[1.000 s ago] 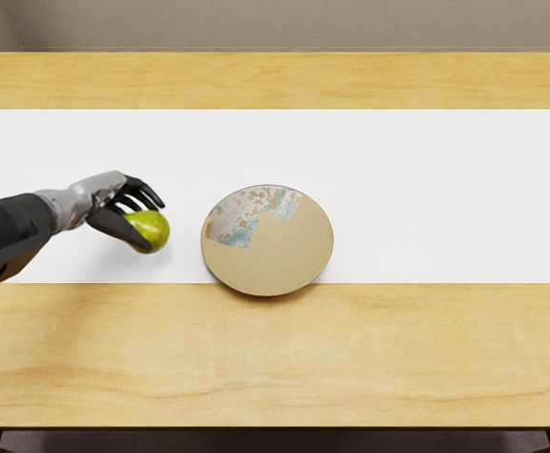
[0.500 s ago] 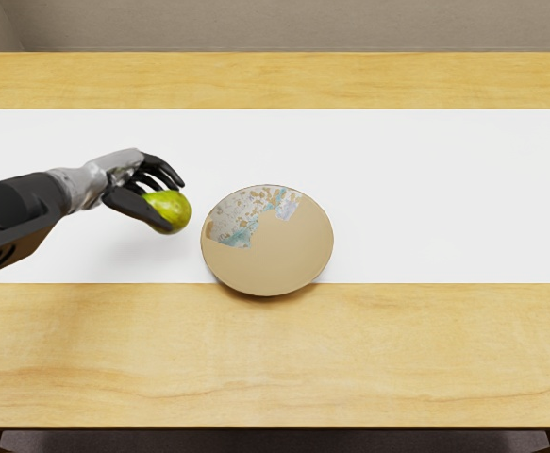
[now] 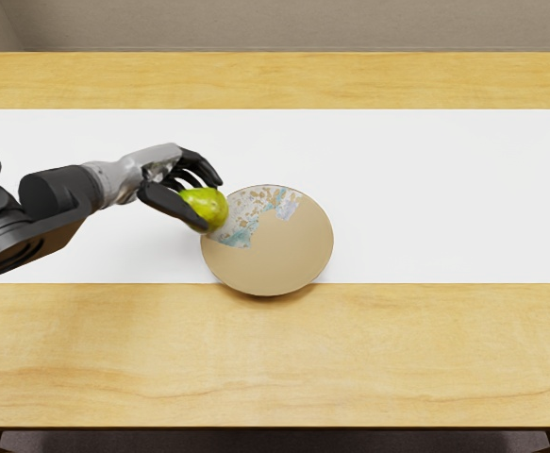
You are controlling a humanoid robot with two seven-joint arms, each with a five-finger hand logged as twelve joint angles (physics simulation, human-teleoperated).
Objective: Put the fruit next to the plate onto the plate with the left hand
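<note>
Nearest, the wooden table (image 3: pixel 275 359) carries a tan plate (image 3: pixel 284 260) on a white runner (image 3: pixel 425 160). At the plate's left rim the left hand (image 3: pixel 175 184) clasps a green pear (image 3: pixel 206 205), which hangs over that rim. This looks like the carry step. Next it must reach the plate's middle, lower and let go. The pear's long axis seems to run left to right, broad end plateward and stem end hidden.

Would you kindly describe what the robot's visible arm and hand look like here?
The left arm has bulky, rounded matte-black segments narrowing to a silver-grey metallic wrist. The left hand has slim black fingers. No cables or markings show; the right arm is out of view.
</note>
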